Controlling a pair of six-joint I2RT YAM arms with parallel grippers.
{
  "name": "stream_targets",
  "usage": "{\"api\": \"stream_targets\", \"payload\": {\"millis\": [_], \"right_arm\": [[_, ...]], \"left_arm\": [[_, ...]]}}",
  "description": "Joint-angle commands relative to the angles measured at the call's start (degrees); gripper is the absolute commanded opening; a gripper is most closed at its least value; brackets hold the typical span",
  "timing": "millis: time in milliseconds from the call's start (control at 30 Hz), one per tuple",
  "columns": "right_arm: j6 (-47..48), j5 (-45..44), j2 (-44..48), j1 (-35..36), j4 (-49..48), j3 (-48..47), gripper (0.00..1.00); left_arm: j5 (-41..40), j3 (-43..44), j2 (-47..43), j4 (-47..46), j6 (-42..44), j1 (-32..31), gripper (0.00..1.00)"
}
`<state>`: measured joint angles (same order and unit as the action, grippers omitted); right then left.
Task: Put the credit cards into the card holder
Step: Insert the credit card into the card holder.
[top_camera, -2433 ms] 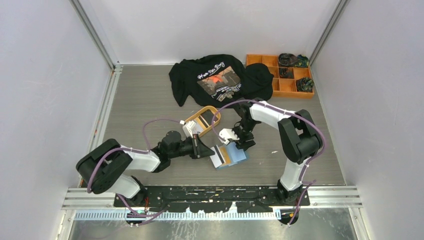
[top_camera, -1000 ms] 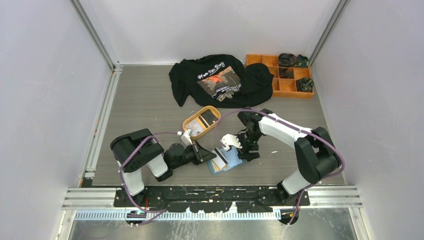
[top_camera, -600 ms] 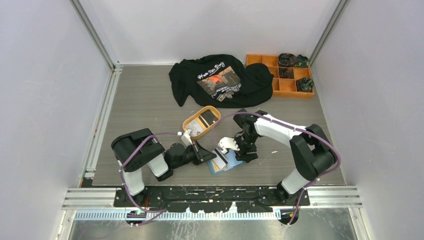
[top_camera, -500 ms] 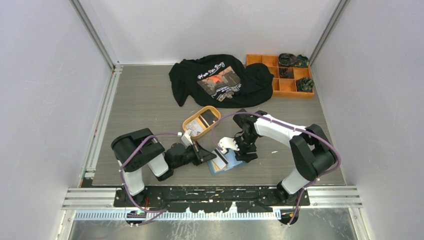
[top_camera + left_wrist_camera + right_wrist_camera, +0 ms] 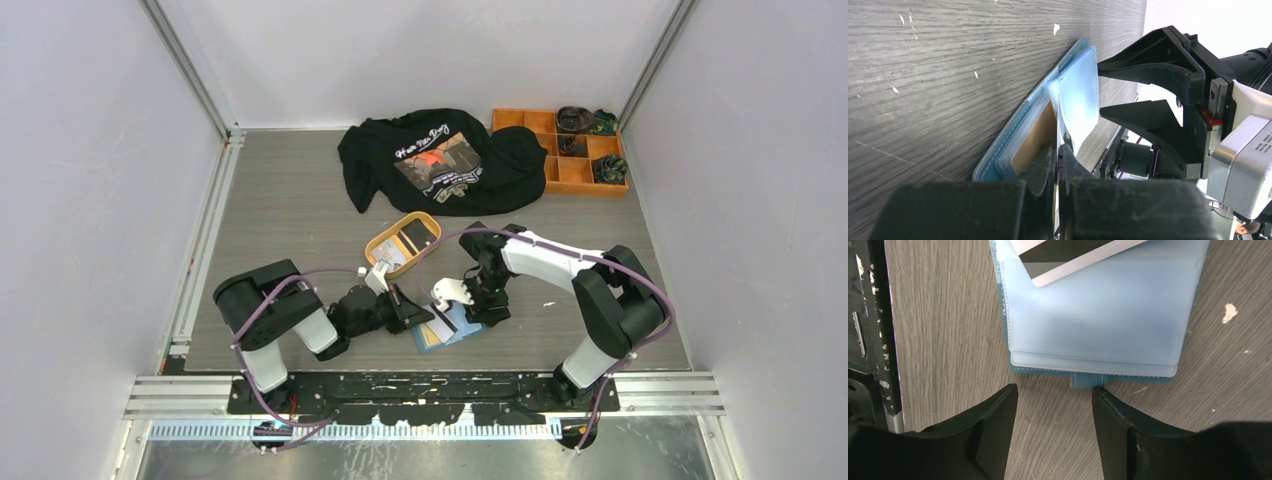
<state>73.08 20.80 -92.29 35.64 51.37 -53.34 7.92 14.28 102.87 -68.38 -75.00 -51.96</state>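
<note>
The teal-blue card holder (image 5: 452, 331) lies open on the table near the front edge, with its lighter blue pockets (image 5: 1095, 320) facing up. An orange-tan card (image 5: 1036, 142) sits in one pocket. My left gripper (image 5: 1058, 150) is shut on a white credit card with a black stripe (image 5: 1073, 255). That card stands edge-on over the holder, its end at the pocket. My right gripper (image 5: 1054, 390) is open over bare table beside the holder's snap tab (image 5: 1087, 380). One fingertip is next to the tab, and nothing is between the fingers.
An orange oval tray (image 5: 428, 222) holding more cards stands just behind the two grippers. A black T-shirt (image 5: 440, 155) lies at the back, with an orange compartment box (image 5: 570, 170) to its right. The black front rail (image 5: 870, 340) runs close to the holder.
My right gripper has slid toward the front, up to the holder's edge and its fingers have narrowed. The left gripper has kept its hold on the card and moved down.
</note>
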Motion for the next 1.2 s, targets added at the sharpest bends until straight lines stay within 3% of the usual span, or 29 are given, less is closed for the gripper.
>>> {"api": "stream_targets", "payload": {"millis": [0,800,1167], "right_arm": [[-1.6,0.8,-0.3,1.4,-0.8,-1.0,0.61],[-7.1,-1.5,-0.3,5.0,-6.8,-0.5,0.54],[-10.4,-3.5,-1.3,5.7,-8.0,-1.1,0.54]], "left_arm": [[-2.4,0.9,-3.7,7.1,1.3,-0.6,0.0],[-0.4,2.2,-7.2,17.4,0.0,-1.5,0.0],[0.3,-0.6,-9.9,17.6,-1.1,-1.5,0.0]]}}
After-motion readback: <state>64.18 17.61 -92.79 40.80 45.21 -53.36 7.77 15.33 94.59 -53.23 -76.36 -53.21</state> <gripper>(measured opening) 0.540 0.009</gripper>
